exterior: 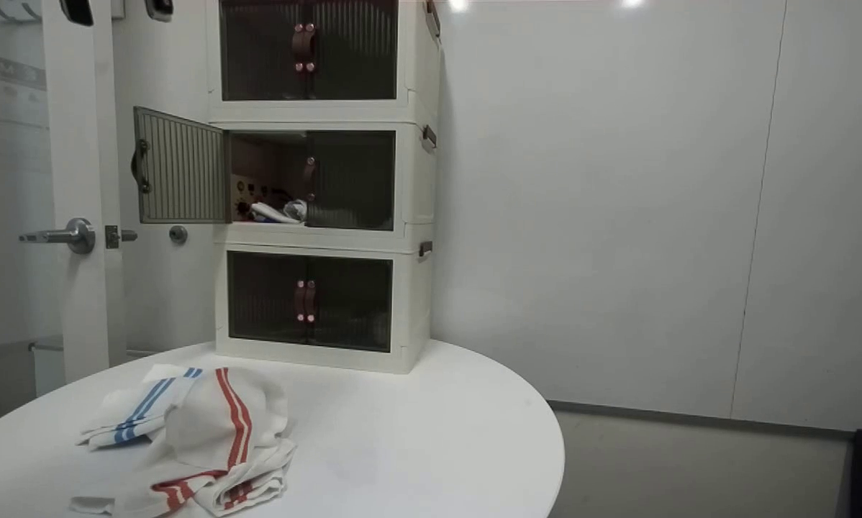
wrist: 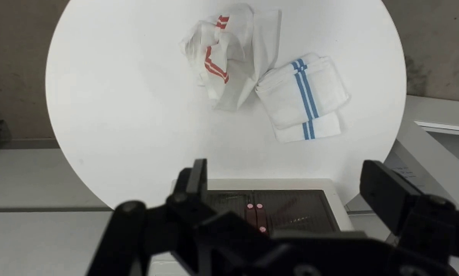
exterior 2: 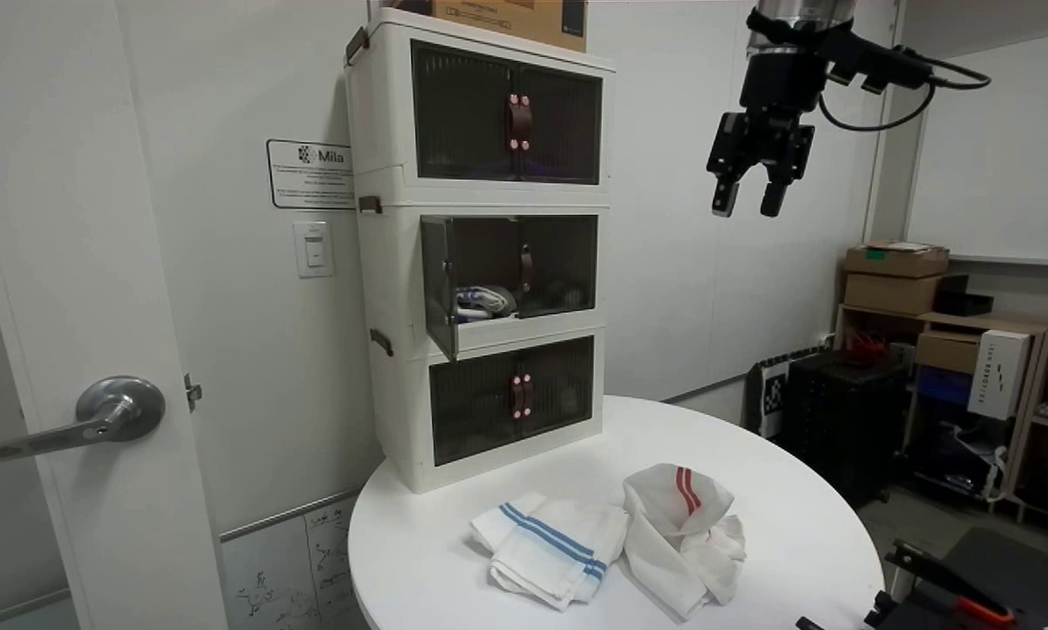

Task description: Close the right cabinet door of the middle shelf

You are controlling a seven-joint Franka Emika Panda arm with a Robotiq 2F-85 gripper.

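The middle shelf [exterior: 400, 180] of the white three-tier cabinet shows in both exterior views [exterior 2: 480, 335]. Its right cabinet door [exterior: 353, 180], a dark smoky pane with a brown strap handle, sits flush in the frame in both exterior views [exterior 2: 561, 267]. The left door [exterior: 183, 169] of the same tier stands swung open to the outside [exterior 2: 439, 289]. My gripper [exterior 2: 748, 203] is open and empty, pointing down, in the air away from the cabinet. Its fingertips show at the top edge in an exterior view [exterior: 119, 8] and wide apart in the wrist view [wrist: 285, 170].
The upper doors [exterior: 353, 47] and lower doors [exterior: 350, 302] are shut. Crumpled cloth [exterior 2: 486, 302] lies inside the middle shelf. A red-striped towel [exterior 2: 681, 525] and a blue-striped towel [exterior 2: 555, 542] lie on the round white table [exterior 2: 454, 516]. A cardboard box [exterior 2: 511, 22] rests on top.
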